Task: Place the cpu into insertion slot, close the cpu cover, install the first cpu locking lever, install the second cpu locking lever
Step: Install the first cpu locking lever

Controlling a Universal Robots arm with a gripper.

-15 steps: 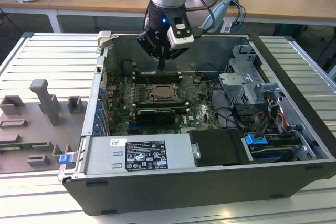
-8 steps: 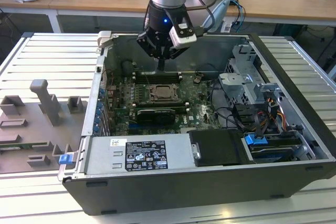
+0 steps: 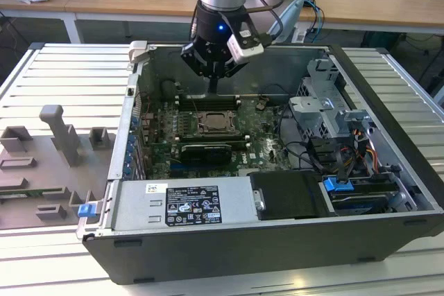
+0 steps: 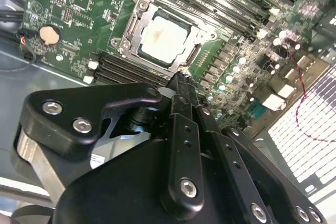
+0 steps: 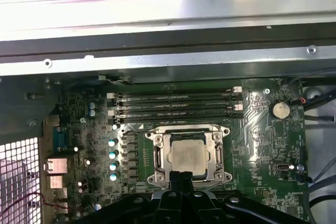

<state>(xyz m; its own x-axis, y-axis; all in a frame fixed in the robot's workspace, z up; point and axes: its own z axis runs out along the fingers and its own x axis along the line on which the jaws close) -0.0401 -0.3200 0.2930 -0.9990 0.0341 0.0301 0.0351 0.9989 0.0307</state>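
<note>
At the exterior view's left, a pale slatted metal table (image 3: 69, 81) carries a grey plastic fixture with upright posts (image 3: 59, 136). Just beside the fixture stands an open black-and-grey computer case (image 3: 243, 254), with a small blue clip (image 3: 86, 209) at its near corner. Along the case's near wall lies a silver metal box with a printed label (image 3: 232, 202).

Farther in, a green circuit board (image 3: 260, 149) lies flat on the case floor. The black hand (image 3: 214, 89) hangs over the board near the case's far wall, above the long narrow black memory slots (image 3: 208, 98). In both wrist views its fingers are pressed together into one narrow bar, holding nothing (image 4: 178, 80) (image 5: 181, 174).

Just nearer the camera than the hand sits the small square insertion slot with a silvery rim (image 3: 202, 123). The flat square cpu with a pale silvery-beige face (image 5: 189, 156) (image 4: 161, 39) rests inside it. The thin silvery cpu cover (image 5: 217, 153) (image 4: 138, 23) lies flat around the chip, whose face shows through the cover's window. Whether the levers along the socket's edges are latched I cannot tell.

A round silver coin battery (image 5: 280, 110) (image 4: 50, 35) sits on the board apart from the socket.

At the exterior view's right, a grey metal drive cage (image 3: 322, 105) stands over tangled cables, with a blue plastic tab (image 3: 338, 185) nearer the front.
</note>
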